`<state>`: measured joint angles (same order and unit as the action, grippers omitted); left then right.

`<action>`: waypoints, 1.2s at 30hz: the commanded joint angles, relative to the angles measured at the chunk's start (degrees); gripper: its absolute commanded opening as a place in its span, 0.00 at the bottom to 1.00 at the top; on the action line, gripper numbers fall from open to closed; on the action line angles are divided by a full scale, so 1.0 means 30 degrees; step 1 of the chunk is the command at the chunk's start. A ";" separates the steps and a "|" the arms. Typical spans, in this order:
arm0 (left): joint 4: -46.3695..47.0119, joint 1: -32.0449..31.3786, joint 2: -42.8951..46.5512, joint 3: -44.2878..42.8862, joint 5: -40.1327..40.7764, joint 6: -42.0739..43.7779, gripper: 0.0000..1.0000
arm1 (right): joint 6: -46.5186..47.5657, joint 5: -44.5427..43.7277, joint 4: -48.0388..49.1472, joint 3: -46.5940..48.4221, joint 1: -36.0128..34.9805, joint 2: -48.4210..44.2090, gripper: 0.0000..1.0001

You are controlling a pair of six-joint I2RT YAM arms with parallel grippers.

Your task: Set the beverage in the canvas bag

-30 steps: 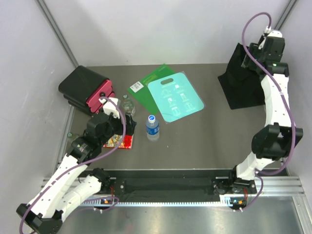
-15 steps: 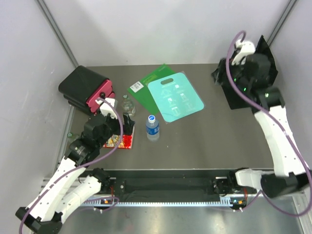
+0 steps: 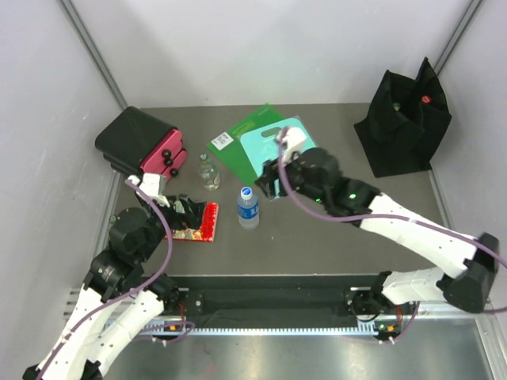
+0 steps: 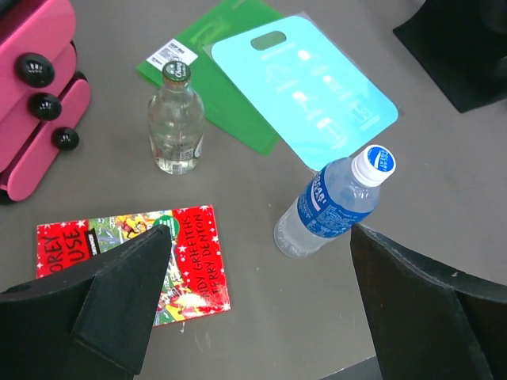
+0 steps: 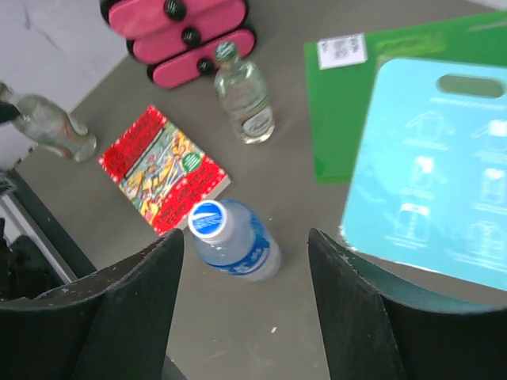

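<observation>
A clear plastic water bottle [image 3: 248,207] with a blue label and a blue-and-white cap stands upright mid-table; it shows in the left wrist view [image 4: 333,204] and the right wrist view [image 5: 230,240]. A small clear glass bottle [image 3: 208,172] with a green cap stands behind and left of it. The black canvas bag [image 3: 404,127] stands upright at the far right. My right gripper [image 3: 268,180] is open and empty, hovering just right of and above the water bottle [image 5: 247,305]. My left gripper [image 3: 184,210] is open and empty above the red book [image 4: 257,301].
A red book [image 3: 196,222] lies left of the water bottle. A black hard case with a pink-red edge [image 3: 142,146] stands at the far left. A green sheet [image 3: 238,142] and a light blue board [image 3: 291,162] lie behind the bottles. Another glass bottle [image 5: 47,123] stands by the table's left edge.
My right arm has swung from the canvas bag at the far right down to the table's middle, beside the water bottle. My left arm has barely moved.
</observation>
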<state>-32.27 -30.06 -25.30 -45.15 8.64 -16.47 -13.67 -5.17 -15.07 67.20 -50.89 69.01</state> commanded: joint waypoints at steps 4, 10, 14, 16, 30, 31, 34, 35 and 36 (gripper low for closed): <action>-0.0199 -0.0057 0.0026 0.0312 0.0869 -0.0223 0.99 | -0.0189 -0.2932 0.1539 0.2558 -0.3044 0.4471 0.67; -0.0258 -0.0028 -0.0151 0.0341 0.0839 -0.0223 0.99 | -0.0627 -0.3985 0.0718 0.3615 -0.3981 0.6876 0.68; -0.0258 -0.0028 -0.0034 0.0370 0.1015 -0.0252 0.99 | -0.0863 -0.5276 -0.0131 0.3792 -0.4363 0.7959 0.68; -0.0259 -0.0028 -0.0034 0.0371 0.0986 -0.0223 0.99 | -0.0892 -0.5629 -0.0395 0.3704 -0.4480 0.8196 0.68; -0.0229 -0.0057 0.0112 0.0400 0.0839 -0.0223 0.99 | -0.1360 -0.5659 -0.1626 0.3937 -0.4627 0.9837 0.64; -0.0229 -0.0057 0.0171 0.0400 0.0839 -0.0194 0.99 | -0.1419 -0.5631 -0.1714 0.4025 -0.4627 0.9895 0.61; -0.0200 -0.0057 0.0229 0.0400 0.0752 -0.0194 0.99 | -0.1595 -0.5689 -0.1978 0.4026 -0.4598 0.9808 0.63; -0.0200 -0.0057 0.0230 0.0400 0.0722 -0.0194 0.99 | -0.1624 -0.5718 -0.2037 0.3997 -0.4627 0.9837 0.65; -0.0171 -0.0028 0.0259 0.0400 0.0664 -0.0194 0.99 | -0.1653 -0.5747 -0.2008 0.3939 -0.4627 0.9837 0.66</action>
<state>-33.89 -30.06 -25.34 -44.34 10.98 -16.60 -16.36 -23.33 -17.69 78.11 -63.75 96.92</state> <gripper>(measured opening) 0.990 0.640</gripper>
